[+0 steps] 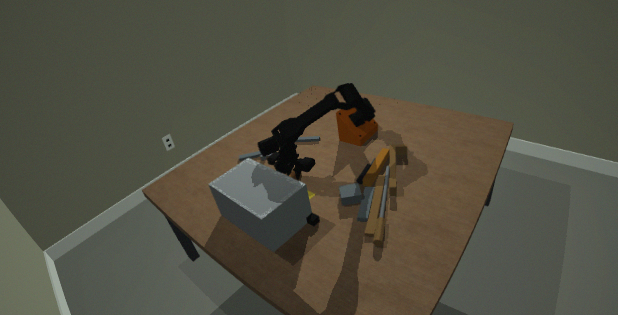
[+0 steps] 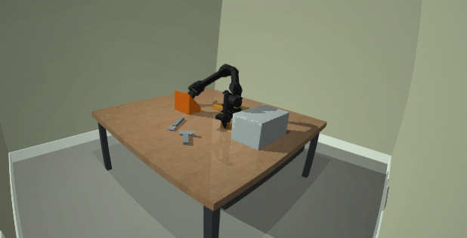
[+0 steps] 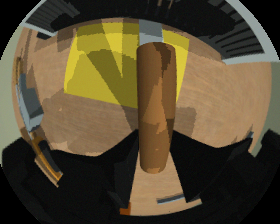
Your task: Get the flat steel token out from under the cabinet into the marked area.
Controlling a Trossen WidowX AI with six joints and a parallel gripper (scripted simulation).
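The grey cabinet point(image 1: 289, 217) point(image 2: 247, 131) stands on the table; its dark vent slots show at the top of the wrist view. I cannot see the steel token. The yellow marked area point(image 1: 311, 195) point(image 3: 98, 72) lies in front of the cabinet, partly hidden by the tool. My gripper point(image 1: 294, 175) point(image 2: 225, 125) point(image 3: 152, 132) is shut on the brown round handle point(image 3: 156, 100) of a tool, low in front of the cabinet. The tool's grey shaft point(image 3: 150, 33) runs from the handle over the marked area towards the cabinet. Its far end is hidden.
A grey block point(image 1: 351, 194), a grey bar point(image 1: 366, 204) and several wooden-handled tools lie to one side of the marked area. A grey T-shaped piece point(image 2: 187, 137) and another grey bar point(image 2: 176, 123) lie on the other side. A small black block point(image 1: 313, 219) is beside the cabinet.
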